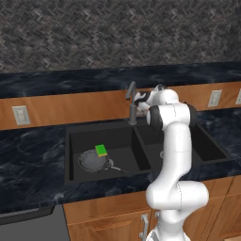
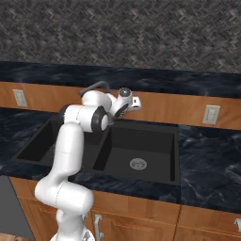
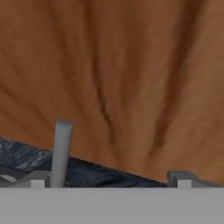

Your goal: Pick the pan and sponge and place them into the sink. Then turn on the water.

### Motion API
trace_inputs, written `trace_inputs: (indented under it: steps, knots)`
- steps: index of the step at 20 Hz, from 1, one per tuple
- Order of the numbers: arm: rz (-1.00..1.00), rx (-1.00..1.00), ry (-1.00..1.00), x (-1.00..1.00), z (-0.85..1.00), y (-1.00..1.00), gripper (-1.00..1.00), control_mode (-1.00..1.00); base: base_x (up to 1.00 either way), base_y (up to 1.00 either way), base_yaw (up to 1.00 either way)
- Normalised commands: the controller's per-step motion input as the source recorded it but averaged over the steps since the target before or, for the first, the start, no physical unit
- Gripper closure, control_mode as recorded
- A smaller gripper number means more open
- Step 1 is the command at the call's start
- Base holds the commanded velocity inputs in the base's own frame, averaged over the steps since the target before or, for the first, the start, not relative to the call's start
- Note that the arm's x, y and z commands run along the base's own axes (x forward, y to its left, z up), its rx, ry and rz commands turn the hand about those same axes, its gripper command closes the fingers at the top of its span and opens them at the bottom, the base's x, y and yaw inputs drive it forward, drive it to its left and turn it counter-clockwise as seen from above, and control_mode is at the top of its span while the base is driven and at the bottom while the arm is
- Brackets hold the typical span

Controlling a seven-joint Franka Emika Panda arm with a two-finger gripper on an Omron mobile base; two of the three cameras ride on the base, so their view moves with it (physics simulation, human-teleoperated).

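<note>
The black double sink point(image 1: 140, 146) holds the dark grey pan point(image 1: 95, 161) on the floor of its left basin, handle pointing right. The green sponge point(image 1: 100, 150) rests at the pan's far rim. My gripper point(image 1: 136, 98) is up at the grey faucet point(image 1: 132, 104) behind the divider, pointing at the wooden backsplash. In the hand view my gripper point(image 3: 109, 181) is open, its fingertips point(image 3: 37, 179) wide apart, and a thin grey faucet lever point(image 3: 61, 153) stands just inside the left one. From the right, my gripper point(image 2: 137, 102) hangs above the sink point(image 2: 155, 155).
Dark marble counter point(image 1: 33, 155) flanks the sink on both sides. Wall outlets point(image 1: 20, 115) point(image 1: 214, 98) sit on the wooden backsplash point(image 2: 169, 106). The faucet's curved spout point(image 2: 94, 86) arches over my arm. The right basin shows a silver drain point(image 2: 138, 164).
</note>
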Motion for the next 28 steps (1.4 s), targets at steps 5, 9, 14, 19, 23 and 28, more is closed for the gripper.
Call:
trace_inputs:
  steps: [5,9,14,19,23,28]
  knots:
    - [-0.21,0.06,-0.10,0.00,-0.25,0.44,-1.00,-1.00,0.00,0.00,0.00]
    - [-0.15,0.06,-0.04,0.02,-0.31,0.55,-1.00,-1.00,0.00,0.00,0.00]
    - [-0.05,0.03,0.00,0.31,-0.27,0.60,-1.00,-1.00,0.00,0.00,0.00]
    - [-0.05,0.02,0.00,0.39,-0.18,0.24,-1.00,-1.00,0.00,0.00,0.00]
    - [-0.12,0.00,0.00,0.42,-0.29,-0.21,-1.00,-1.00,0.00,0.00,0.00]
    - [-0.18,0.00,-0.03,0.18,-0.40,-0.80,-1.00,-1.00,0.00,0.00,0.00]
